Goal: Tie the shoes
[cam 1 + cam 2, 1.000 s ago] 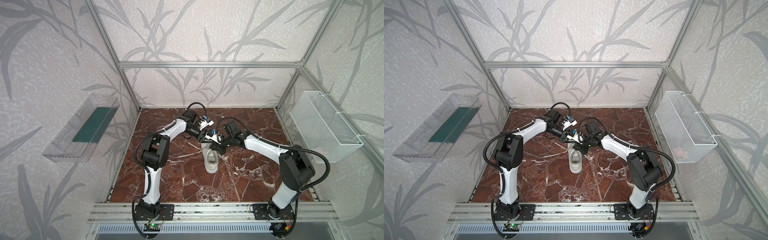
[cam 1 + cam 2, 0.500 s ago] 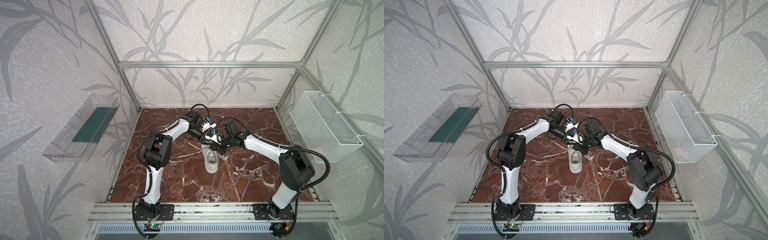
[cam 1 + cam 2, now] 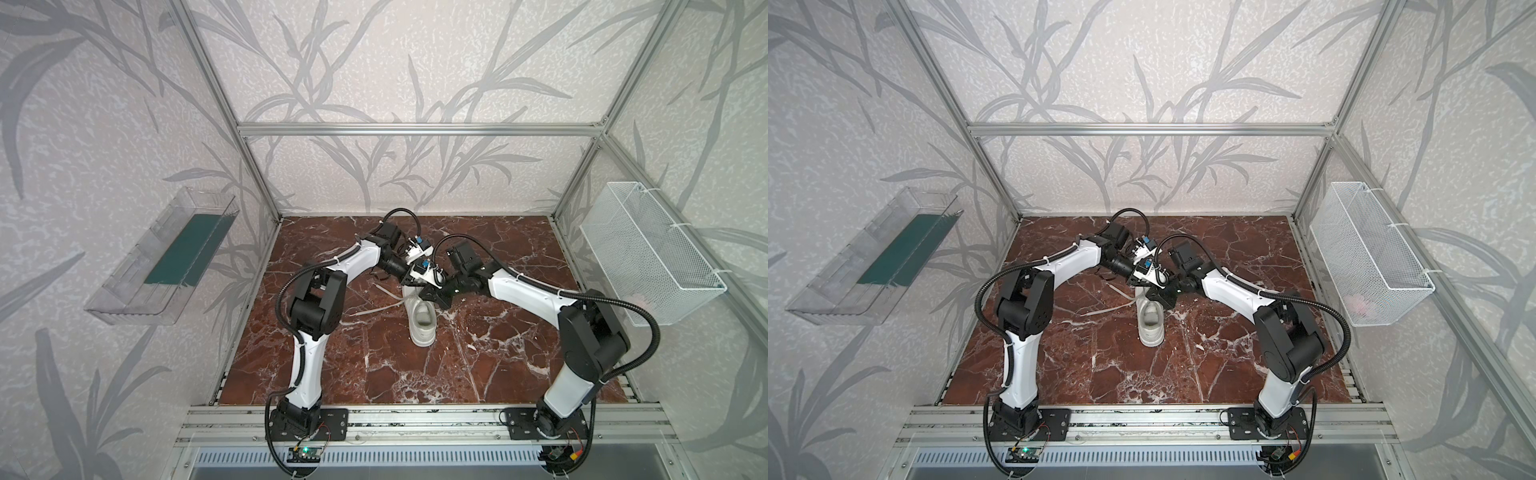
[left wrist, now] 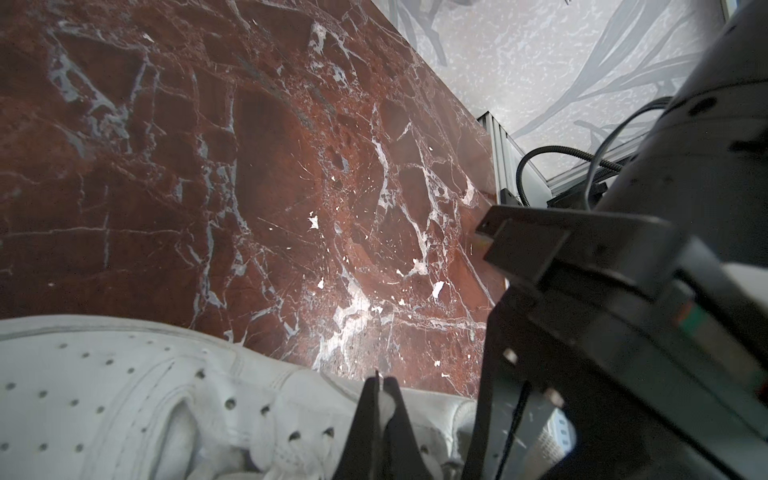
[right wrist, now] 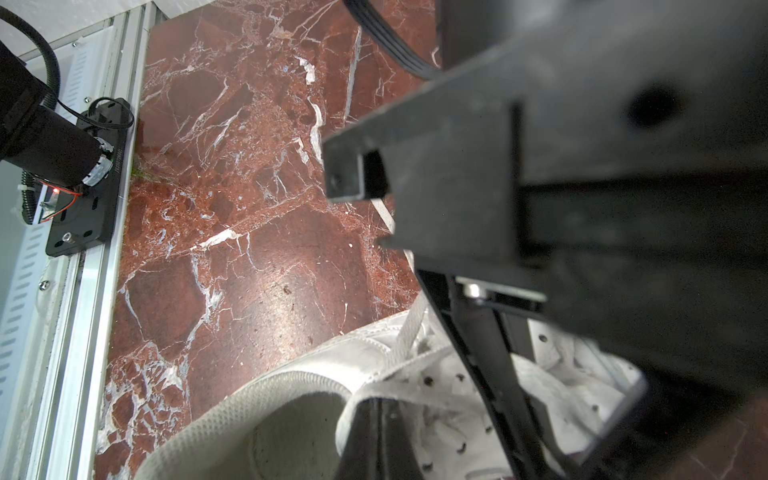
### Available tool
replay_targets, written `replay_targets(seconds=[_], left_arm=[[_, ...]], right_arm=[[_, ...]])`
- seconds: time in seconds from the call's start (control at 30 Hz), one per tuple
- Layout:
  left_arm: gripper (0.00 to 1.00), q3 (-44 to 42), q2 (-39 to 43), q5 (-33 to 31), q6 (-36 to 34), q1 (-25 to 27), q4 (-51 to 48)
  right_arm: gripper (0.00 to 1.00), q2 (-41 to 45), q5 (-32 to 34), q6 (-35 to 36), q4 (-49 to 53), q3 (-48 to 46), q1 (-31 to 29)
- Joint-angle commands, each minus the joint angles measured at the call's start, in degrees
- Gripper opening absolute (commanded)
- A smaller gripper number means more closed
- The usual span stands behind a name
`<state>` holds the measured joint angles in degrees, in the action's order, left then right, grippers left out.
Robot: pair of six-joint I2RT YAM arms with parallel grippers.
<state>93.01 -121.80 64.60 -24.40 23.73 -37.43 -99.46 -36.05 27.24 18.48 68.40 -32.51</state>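
In both top views the white shoe (image 3: 422,322) (image 3: 1150,324) lies mid-table, heel toward the front rail. Both grippers meet low over its laced part. My left gripper (image 4: 380,380) (image 3: 409,284) is shut, with a bit of white lace (image 4: 388,405) pinched between its tips, above the perforated upper (image 4: 104,399). My right gripper (image 5: 376,405) (image 3: 429,297) is shut by the shoe's opening (image 5: 291,440). A lace band (image 5: 411,395) is drawn over its tips. Another lace end (image 3: 374,308) trails left on the table. The knot area is hidden under the arms.
The red marble tabletop (image 3: 478,357) is fenced by aluminium rails (image 3: 415,419) at the front. A white wire basket (image 3: 648,253) hangs on the right wall, and a clear tray with a green liner (image 3: 166,257) hangs on the left wall.
My left gripper has closed on the lace. The right arm and the shoe have stayed put.
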Motion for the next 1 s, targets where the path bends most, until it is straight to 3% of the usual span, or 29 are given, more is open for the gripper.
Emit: replay_targets(seconds=[0.0,0.17,0.33,0.47,0.6,0.73,0.77,0.87,0.97], left_arm=[[0.01,-1.3,3.1,2.0,2.9,-0.6,4.2],[0.21,-2.9,4.3,2.5,4.2,-1.1,6.4],[0.24,-3.3,4.8,2.4,4.9,-1.0,7.2],[0.19,-3.0,4.8,2.1,5.0,-1.1,7.0],[0.02,-2.8,4.8,2.0,5.1,-1.1,7.0],[0.0,-2.7,4.7,2.0,5.3,-1.1,6.8],[0.03,-2.7,4.6,2.0,5.4,-1.2,6.9],[0.26,-2.4,4.3,2.1,5.6,-1.0,6.9],[0.32,-1.3,3.6,1.9,5.2,-0.7,6.0]], right_arm=[[0.0,0.8,0.1,0.3,0.5,-0.7,0.2],[0.0,0.8,0.0,0.5,0.5,-1.0,0.2],[0.0,0.6,-0.2,0.5,0.6,-0.6,0.2],[0.0,0.6,-0.3,0.5,0.9,-0.4,0.2],[0.0,0.7,-0.5,0.4,0.9,-0.3,0.2],[0.0,0.6,-0.5,0.5,0.9,-0.3,0.2],[0.0,0.6,-0.6,0.5,1.0,-0.4,0.2],[0.0,0.6,-0.5,0.6,1.1,-0.3,0.2],[0.0,0.5,-0.7,0.7,1.3,-0.1,0.2]])
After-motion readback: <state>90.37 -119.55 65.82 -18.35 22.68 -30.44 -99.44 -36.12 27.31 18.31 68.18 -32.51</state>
